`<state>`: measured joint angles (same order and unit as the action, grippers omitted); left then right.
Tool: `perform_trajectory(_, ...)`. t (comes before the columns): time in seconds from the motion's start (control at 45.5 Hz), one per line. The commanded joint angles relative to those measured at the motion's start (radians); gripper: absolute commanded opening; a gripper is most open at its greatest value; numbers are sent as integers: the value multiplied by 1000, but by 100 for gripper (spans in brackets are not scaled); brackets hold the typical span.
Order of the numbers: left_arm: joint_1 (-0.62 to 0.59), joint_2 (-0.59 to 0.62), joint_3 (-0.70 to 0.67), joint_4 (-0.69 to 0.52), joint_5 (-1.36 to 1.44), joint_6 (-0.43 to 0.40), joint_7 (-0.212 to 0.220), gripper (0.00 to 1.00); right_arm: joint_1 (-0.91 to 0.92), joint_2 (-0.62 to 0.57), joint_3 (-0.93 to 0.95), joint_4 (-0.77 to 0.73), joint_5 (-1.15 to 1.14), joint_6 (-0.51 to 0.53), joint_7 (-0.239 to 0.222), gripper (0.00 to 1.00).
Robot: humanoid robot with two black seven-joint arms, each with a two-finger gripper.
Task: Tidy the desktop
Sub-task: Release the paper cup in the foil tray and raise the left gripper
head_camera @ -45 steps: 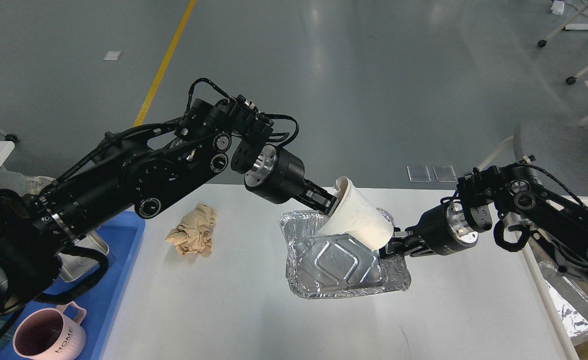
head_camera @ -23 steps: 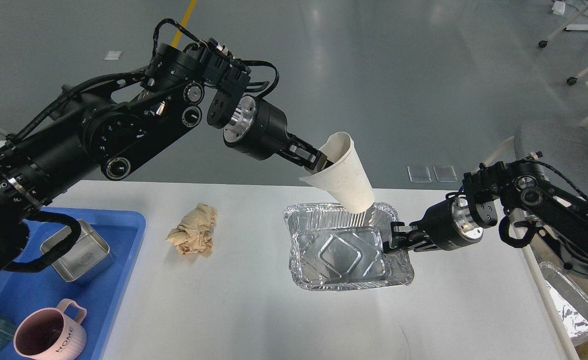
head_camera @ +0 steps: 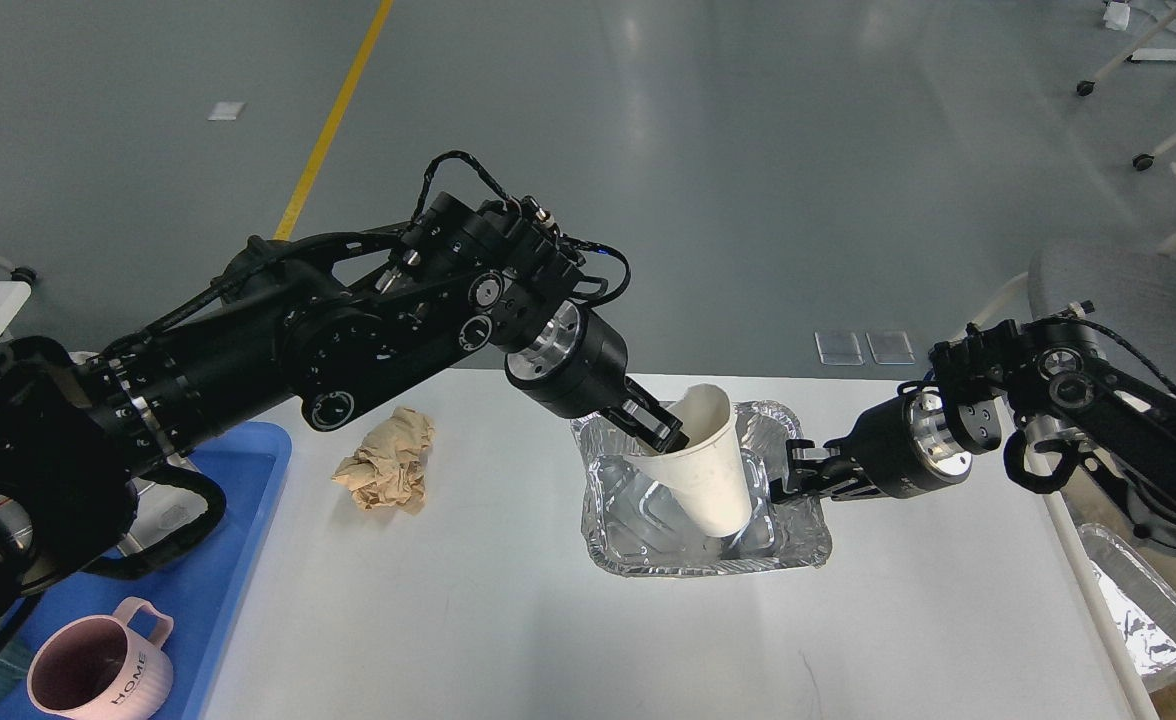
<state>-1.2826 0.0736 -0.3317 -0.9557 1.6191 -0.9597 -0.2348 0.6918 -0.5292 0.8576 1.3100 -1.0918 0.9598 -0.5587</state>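
Observation:
The white desktop (head_camera: 468, 620) fills the lower view. My left gripper (head_camera: 666, 432) is shut on the rim of a white paper cup (head_camera: 700, 470) and holds it tilted inside a silver foil tray (head_camera: 648, 560) at the table's middle. My right gripper (head_camera: 786, 478) is shut on the foil tray's right rim. A crumpled brown paper ball (head_camera: 386, 462) lies on the desktop left of the tray, apart from both grippers.
A blue plastic tray (head_camera: 198, 590) at the left edge holds a pink mug (head_camera: 93, 665). A cream bin (head_camera: 1098, 560) at the right edge holds another foil tray (head_camera: 1148, 610). A grey chair (head_camera: 1138, 290) stands behind my right arm.
My left gripper lifted the cup above the foil tray, then lowered it back down into the tray. My right gripper stayed on the tray's right rim.

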Motion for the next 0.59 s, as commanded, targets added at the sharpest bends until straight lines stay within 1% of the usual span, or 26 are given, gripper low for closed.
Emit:
perform_trajectory(0.0,-1,-21,2,18,-1,9,6,0,0,0,8,2,1,0,-1,0)
perform_trajectory(0.11,-1,-29,0,35,-2,15,6,0,-2,0,12,2,1,0,0,0)
perform_trajectory(0.198,0,-44,2,38,-4,47,8,0,-2,0,12,2,1,0,0,0)
perform_trajectory(0.22,0,-46,3,38,-8,53,9,1,-2,0,12,2,1,0,0,0)
perform_trajectory(0.264,2,-47,3,38,-15,62,14,6,-2,0,12,2,1,0,0,0)
perform_trajectory(0.286,2,-52,3,41,-18,68,21,12,-3,0,12,2,1,0,0,0)
perform_trajectory(0.308,2,-55,3,41,-19,73,26,16,-3,0,12,2,1,0,0,0)
perform_trajectory(0.374,3,-64,2,41,-21,97,35,37,-2,0,14,2,1,0,0,0)
perform_trajectory(0.396,3,-66,0,41,-22,108,37,42,-3,-2,14,2,1,0,0,0)
perform_trajectory(0.44,5,-66,0,41,-37,137,40,52,-3,0,14,2,1,0,0,0)
perform_trajectory(0.528,9,-66,2,43,-94,205,40,76,-3,-2,14,2,1,0,0,0)
perform_trajectory(0.572,9,-66,2,45,-117,231,40,86,-3,0,14,2,1,0,0,0)
